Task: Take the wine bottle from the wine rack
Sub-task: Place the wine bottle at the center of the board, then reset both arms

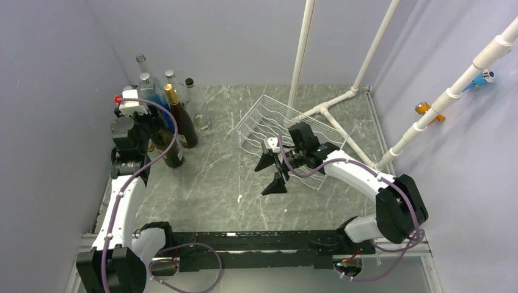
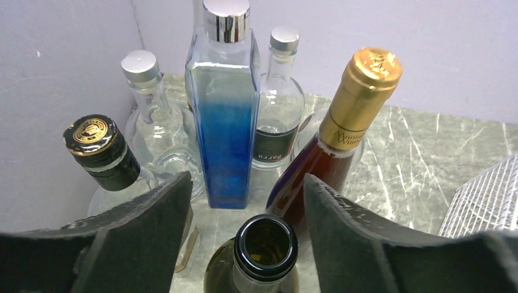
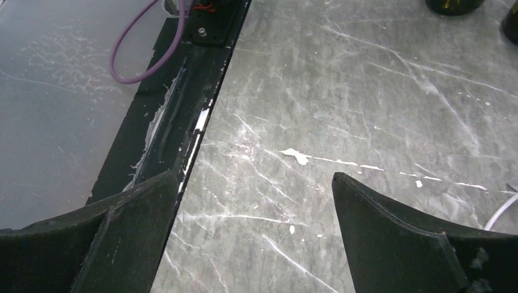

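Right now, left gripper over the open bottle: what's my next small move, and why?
Probably lift the left gripper straight up. Its jaws are open around the open bottle, already upright on the table; the wine rack looks empty, and other bottles crowd close.

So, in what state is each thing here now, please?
White wire wine rack: holds no bottle.
Dark green glass bottle: upright, uncorked.
Left tool: open, astride the green bottle's neck.
Right tool: open, empty.
Gold-foiled brown bottle: upright, sealed.
Square blue glass bottle: upright, capped.
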Available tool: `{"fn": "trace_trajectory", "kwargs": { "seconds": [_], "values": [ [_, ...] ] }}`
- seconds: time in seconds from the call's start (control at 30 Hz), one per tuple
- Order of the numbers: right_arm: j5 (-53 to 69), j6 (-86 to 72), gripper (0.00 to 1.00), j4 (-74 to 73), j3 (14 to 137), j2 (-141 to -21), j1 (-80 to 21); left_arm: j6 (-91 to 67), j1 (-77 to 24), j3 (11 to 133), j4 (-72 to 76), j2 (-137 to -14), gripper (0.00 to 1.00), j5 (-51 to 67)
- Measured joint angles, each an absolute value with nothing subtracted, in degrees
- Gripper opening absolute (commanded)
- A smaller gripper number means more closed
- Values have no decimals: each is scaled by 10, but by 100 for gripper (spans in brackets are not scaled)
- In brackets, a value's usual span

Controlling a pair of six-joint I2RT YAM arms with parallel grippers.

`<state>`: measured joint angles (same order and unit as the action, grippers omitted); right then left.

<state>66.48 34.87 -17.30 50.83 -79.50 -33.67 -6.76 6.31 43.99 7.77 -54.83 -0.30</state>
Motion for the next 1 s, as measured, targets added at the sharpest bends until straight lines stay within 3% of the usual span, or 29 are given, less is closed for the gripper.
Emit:
{"fn": "trace_trajectory", "kwargs": {
  "seconds": [0.17, 0.5, 1.0],
  "values": [
    [639, 362, 100, -194, 512, -781, -336, -74, 63, 465, 39, -526, 99, -2],
    [590, 319, 100, -210, 539, -715, -255, -103, 63, 496, -70, -420, 100, 43],
    [547, 42, 100, -99, 527, -585, -71, -174, 63, 547, -211, -329, 100, 287]
  ]
}}
